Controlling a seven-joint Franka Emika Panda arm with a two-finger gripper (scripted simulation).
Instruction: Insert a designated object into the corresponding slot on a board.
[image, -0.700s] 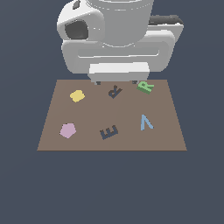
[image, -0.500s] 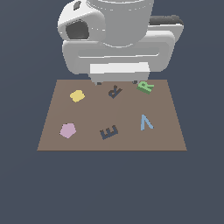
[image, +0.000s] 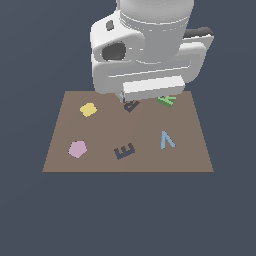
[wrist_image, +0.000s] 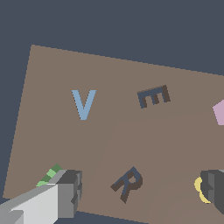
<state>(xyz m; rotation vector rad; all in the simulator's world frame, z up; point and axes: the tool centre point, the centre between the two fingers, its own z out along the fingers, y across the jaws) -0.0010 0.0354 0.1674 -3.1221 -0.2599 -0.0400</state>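
The light-green R-shaped object (image: 168, 101) lies on the brown board (image: 190, 155) near its far edge, half covered by my white hand (image: 145, 65) in the exterior view. In the wrist view only a corner of the object (wrist_image: 50, 173) shows, outside one grey finger (wrist_image: 70, 192). The dark R-shaped slot (wrist_image: 127, 183) sits between the two fingers, and the slot (image: 131, 106) is partly hidden under the hand in the exterior view. My gripper (wrist_image: 141, 188) hangs open above the board, holding nothing.
A dark E-shaped recess (image: 124, 150), a light-blue V-like piece (image: 167, 139), a yellow piece (image: 88, 109) and a pink pentagon (image: 77, 148) lie on the board. The other finger (wrist_image: 213, 187) partly covers the yellow piece (wrist_image: 199, 187) in the wrist view.
The hand has shifted toward the exterior view's right and a little lower. It now covers part of the green object and the R slot.
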